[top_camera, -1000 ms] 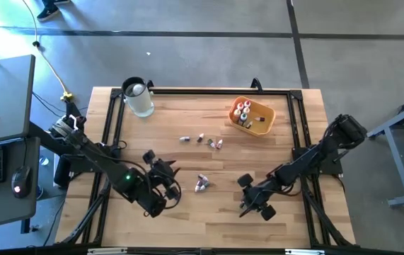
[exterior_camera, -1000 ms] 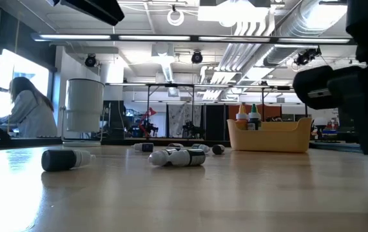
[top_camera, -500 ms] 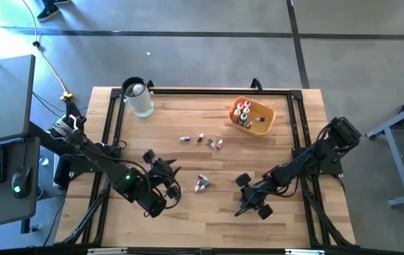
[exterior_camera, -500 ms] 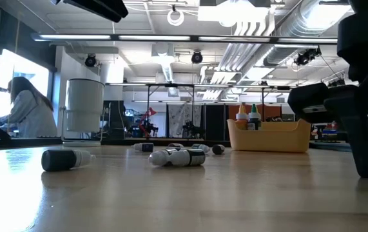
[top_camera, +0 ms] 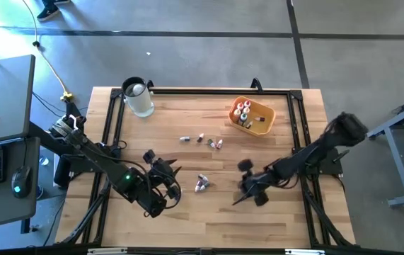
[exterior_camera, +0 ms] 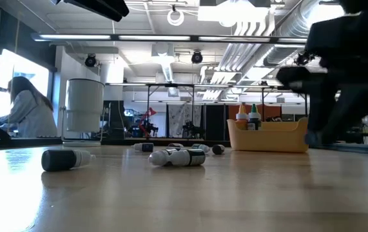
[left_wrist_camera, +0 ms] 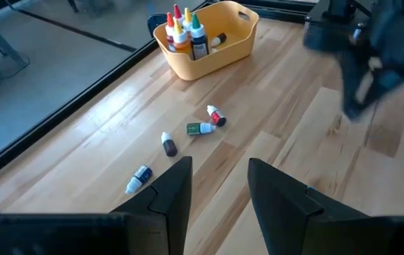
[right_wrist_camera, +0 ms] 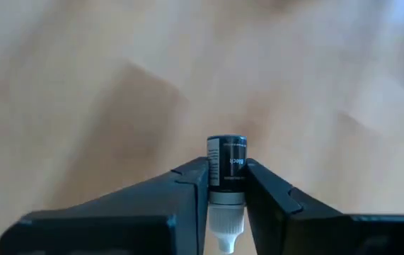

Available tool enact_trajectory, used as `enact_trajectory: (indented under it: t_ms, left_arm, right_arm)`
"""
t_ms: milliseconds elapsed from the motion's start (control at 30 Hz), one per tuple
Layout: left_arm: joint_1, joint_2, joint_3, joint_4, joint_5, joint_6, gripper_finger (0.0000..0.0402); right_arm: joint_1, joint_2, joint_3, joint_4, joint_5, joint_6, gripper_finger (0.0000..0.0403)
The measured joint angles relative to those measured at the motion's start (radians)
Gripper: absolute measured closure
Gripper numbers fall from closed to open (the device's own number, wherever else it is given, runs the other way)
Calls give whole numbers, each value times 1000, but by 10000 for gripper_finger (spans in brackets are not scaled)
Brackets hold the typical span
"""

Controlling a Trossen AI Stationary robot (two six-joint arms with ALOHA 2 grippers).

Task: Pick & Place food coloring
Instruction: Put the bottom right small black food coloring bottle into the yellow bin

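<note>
The food coloring lies scattered as small bottles in mid-table [top_camera: 200, 139] [left_wrist_camera: 200, 128], and a few more [top_camera: 202, 184] lie on their sides near my left gripper. Others stand upright in the orange-yellow tray [top_camera: 262, 113] [left_wrist_camera: 209, 57] at the far right. My right gripper [top_camera: 247, 191] [right_wrist_camera: 226, 188], right of centre and above the table, is shut on a dark bottle with a white cap [right_wrist_camera: 226, 164]. My left gripper [top_camera: 170, 185] [left_wrist_camera: 219, 191] hovers open at the near left with nothing between its fingers. My right gripper pinches the dark bottle's body by its two sides [right_wrist_camera: 216, 173] between the two fingers, close to the white cap [right_wrist_camera: 226, 223]. The bottle lies along the fingers, cap toward the wrist and base pointing outward. It is lifted clear of the table.
A clear round jar [top_camera: 139, 99] [exterior_camera: 84, 106] stands at the far left corner. A black frame [top_camera: 202, 91] runs along the table's edges. Bare wood lies along the near edge between the two arms. A person [exterior_camera: 26, 113] sits beyond the table.
My right gripper went down to the table, shut on the dark bottle that lay near it, then rose and drew a little toward the far edge. The bottle is now lifted clear of the table.
</note>
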Motion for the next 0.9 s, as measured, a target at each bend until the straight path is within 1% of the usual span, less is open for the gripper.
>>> enact_trajectory:
  t_ms: [100,233,300,367,467,667,767,900]
  left_arm:
    - [0,0,0,5,0,0,266]
    - [0,0,0,5,-5,-7,266]
    - [0,0,0,4,-9,-7,266]
    - [0,0,0,4,-18,-7,266]
    - [0,0,0,6,-19,-8,266]
    - [0,0,0,29,-16,-9,266]
    - [0,0,0,37,-15,-9,266]
    - [0,0,0,37,-7,-9,266]
  right_arm:
    - [-36,-127,1,-157,169,-21,331]
    - [-134,-288,4,-263,448,8,327]
    - [-209,-346,5,-295,493,33,331]
    - [-306,-383,5,-334,487,76,334]
    - [-465,-402,4,-374,434,111,331]
    - [-747,-339,4,-356,262,82,316]
    - [-835,-288,4,-340,216,63,313]
    - [-897,-232,4,-318,185,1,299]
